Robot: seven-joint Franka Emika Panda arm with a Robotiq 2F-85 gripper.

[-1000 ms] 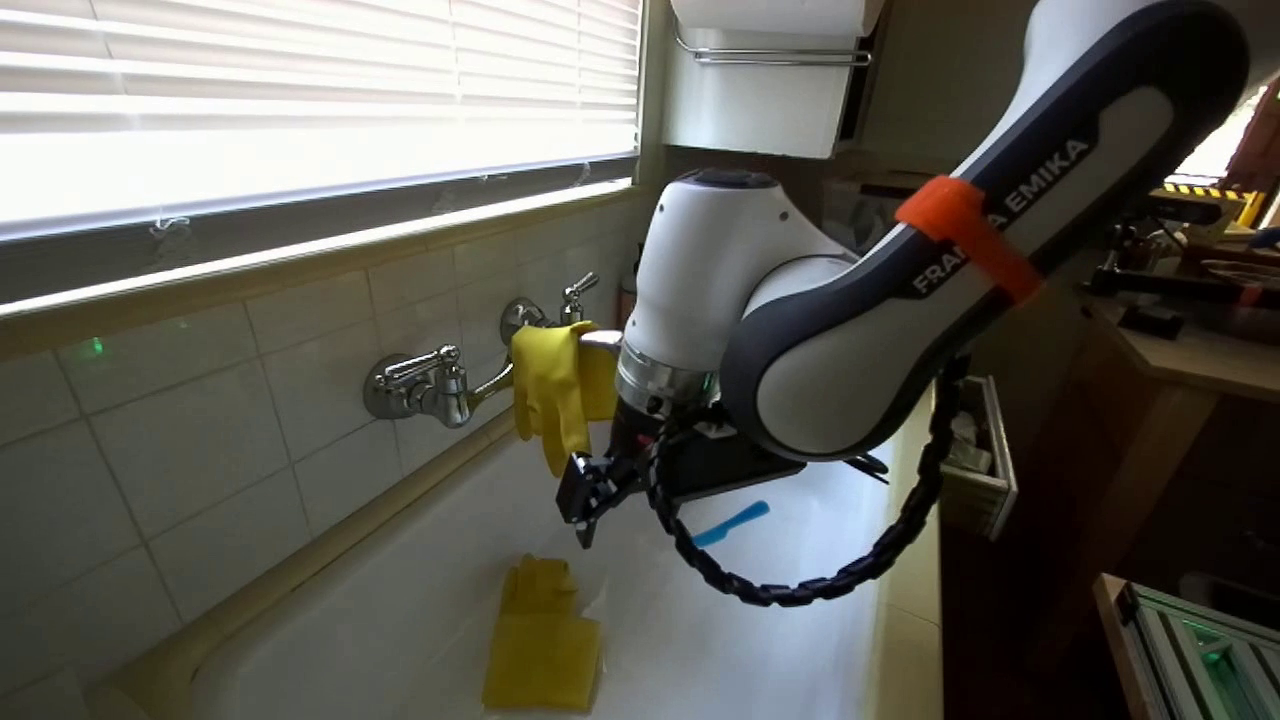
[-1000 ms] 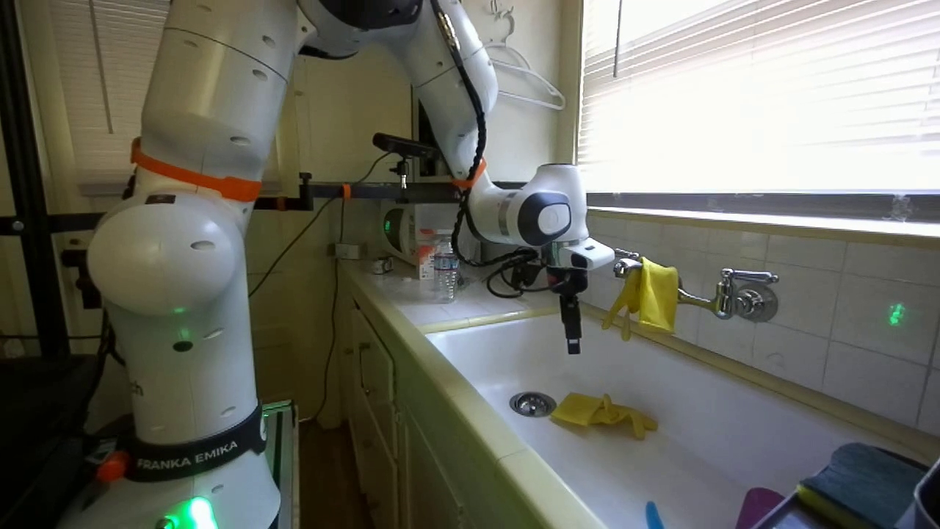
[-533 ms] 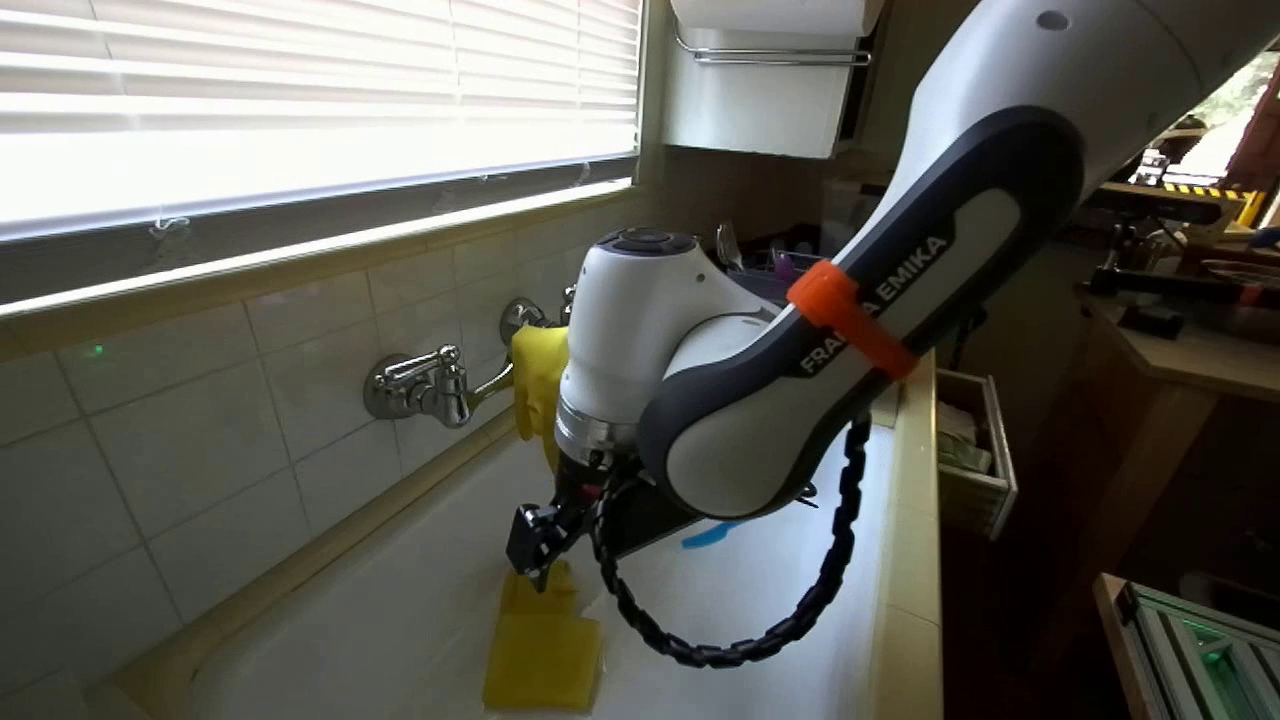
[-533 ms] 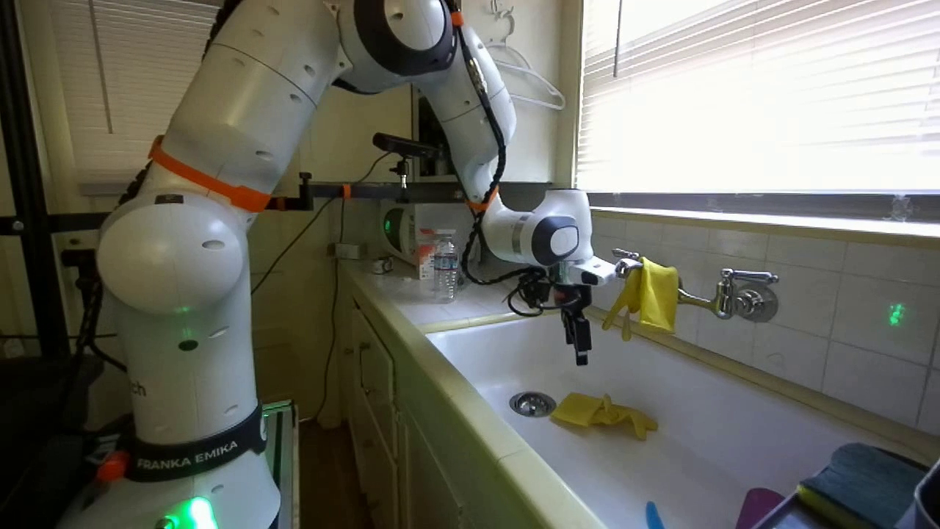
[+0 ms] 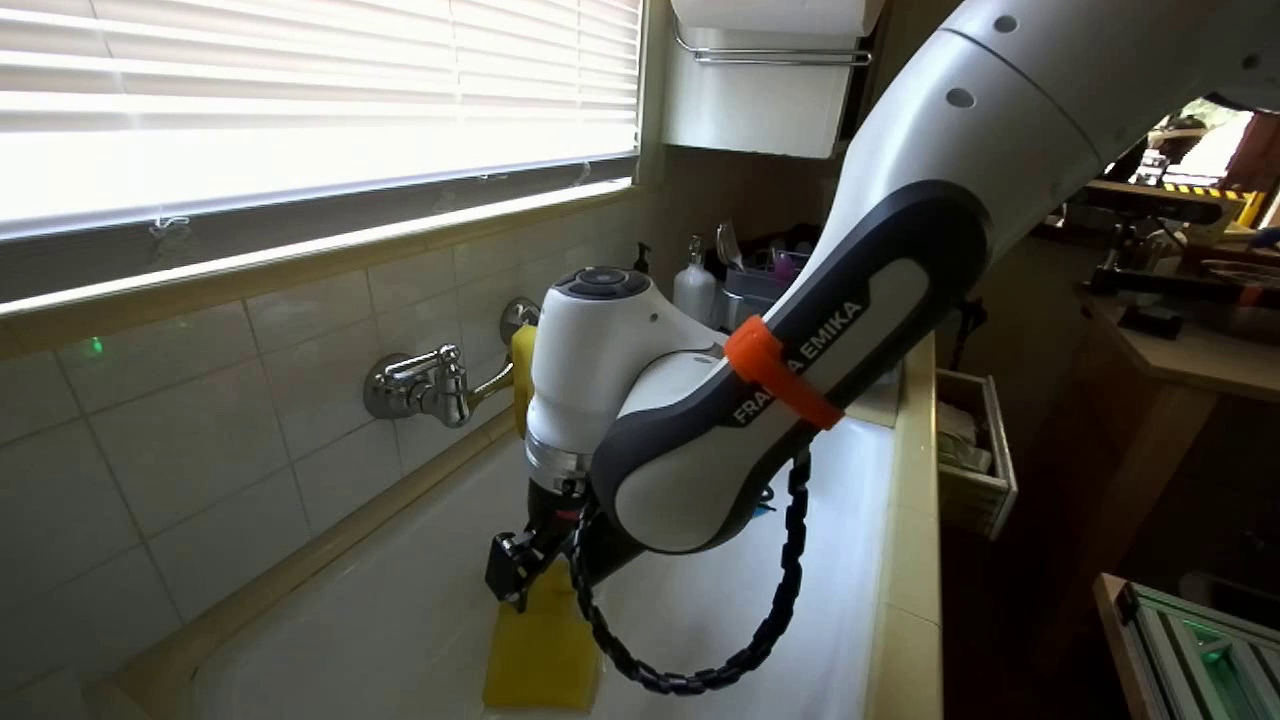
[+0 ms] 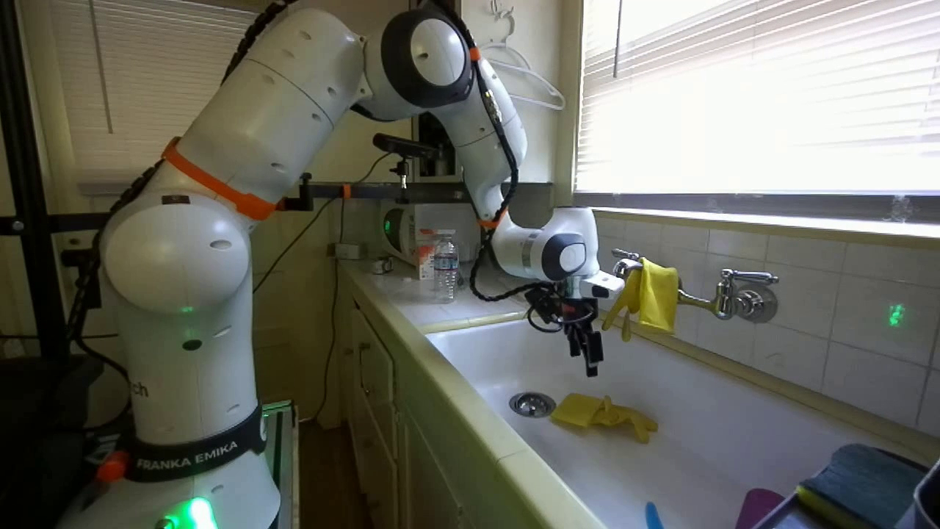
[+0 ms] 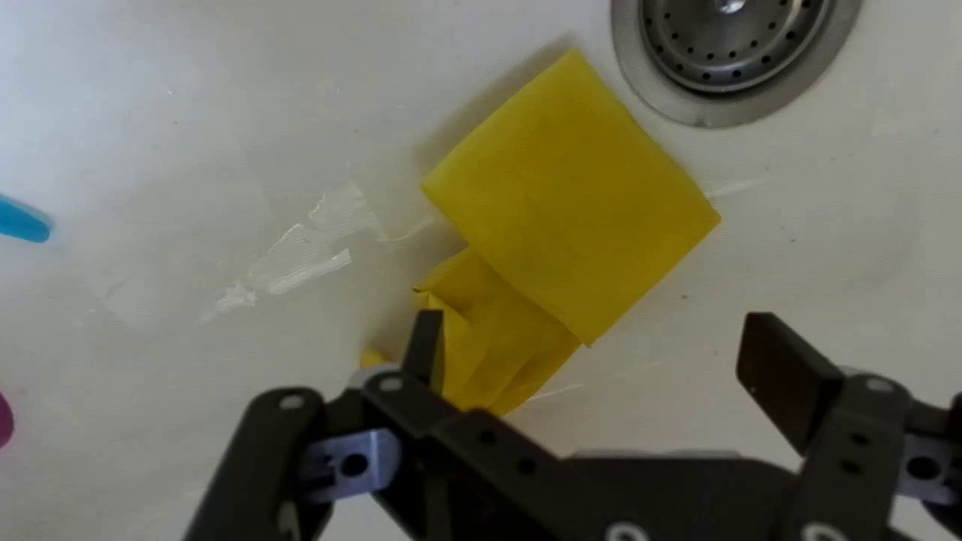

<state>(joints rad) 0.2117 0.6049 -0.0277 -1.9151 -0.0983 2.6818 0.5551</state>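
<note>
My gripper (image 7: 594, 319) is open and empty, its two black fingers wide apart in the wrist view. In the exterior views the gripper (image 5: 508, 590) (image 6: 592, 364) hangs tilted above the sink floor. It is nearest to a yellow rubber glove (image 7: 575, 195) lying folded in the sink. The glove's square cuff is in full view in the wrist view, while its finger end is partly hidden behind my left-hand finger. The glove also shows in both exterior views (image 5: 543, 655) (image 6: 587, 411). A gap shows between gripper and glove in an exterior view.
A second yellow glove (image 6: 657, 297) hangs over the wall faucet (image 6: 749, 300) beside the arm. The metal drain (image 7: 740, 75) is by the glove's cuff. A blue utensil (image 7: 22, 220), a purple cup (image 6: 760, 507) and a sponge (image 6: 859, 481) are farther along the white sink (image 6: 705, 463).
The arm has reached farther out and lower. The gripper has come down toward the glove in the sink and tilted more. The glove has not visibly moved.
</note>
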